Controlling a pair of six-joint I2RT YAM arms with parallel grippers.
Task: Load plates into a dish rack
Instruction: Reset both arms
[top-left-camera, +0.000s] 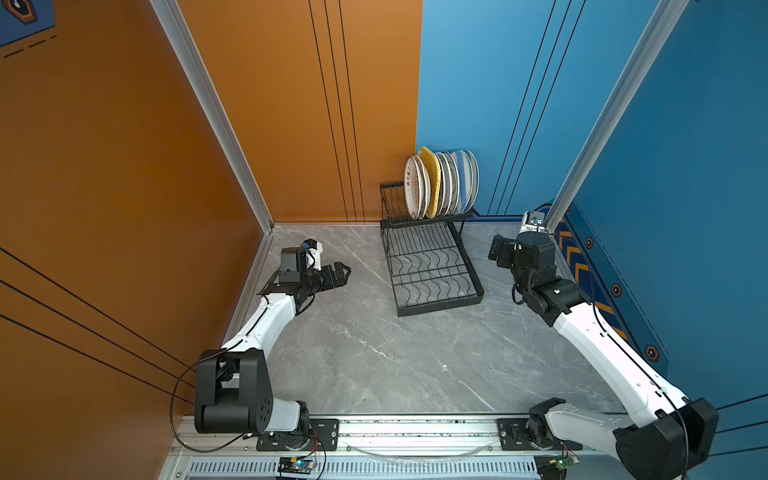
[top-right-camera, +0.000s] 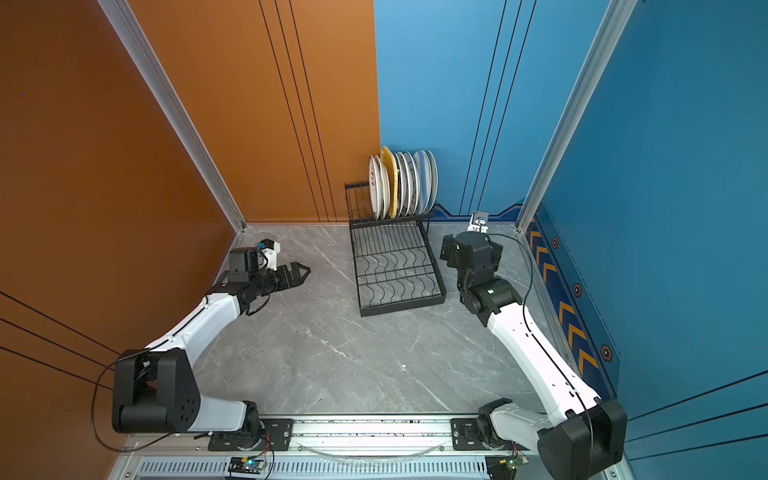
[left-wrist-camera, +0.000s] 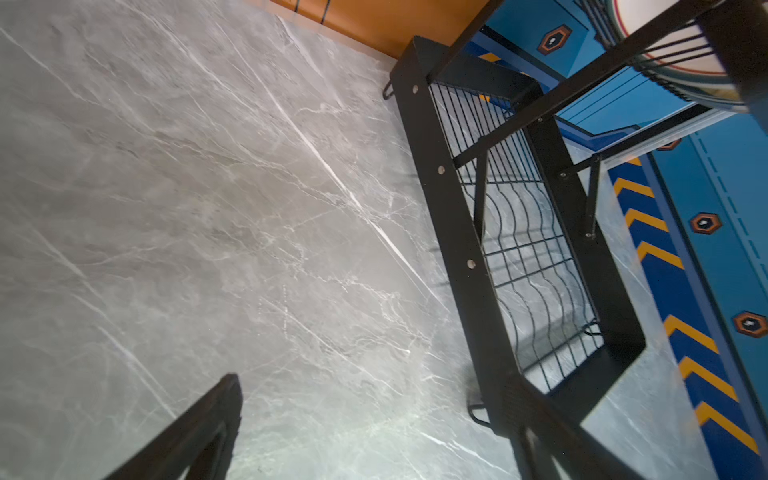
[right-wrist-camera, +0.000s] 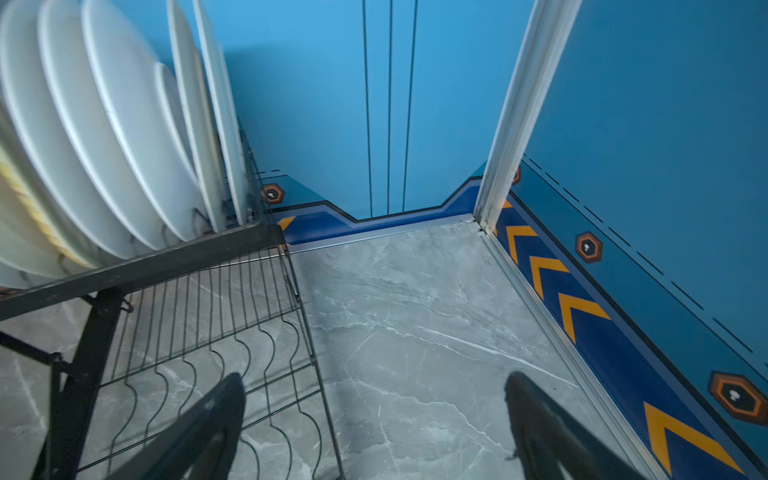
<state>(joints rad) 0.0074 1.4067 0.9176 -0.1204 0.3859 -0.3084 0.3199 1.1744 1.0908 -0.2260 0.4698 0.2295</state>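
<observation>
- You had the plates (top-left-camera: 441, 183) standing on edge in the raised far tier of the dish rack (top-left-camera: 440, 305); none lay on the tabletop (top-left-camera: 374, 353), so loading looked finished
- Your left gripper (top-left-camera: 344, 272) and right gripper (right-wrist-camera: 374, 392) gaped wide, both empty, either side of the rack

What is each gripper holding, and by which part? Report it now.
Nothing is held. The left gripper and right gripper both stand open and empty over the table. The plates stand in the dish rack's raised tier.
</observation>
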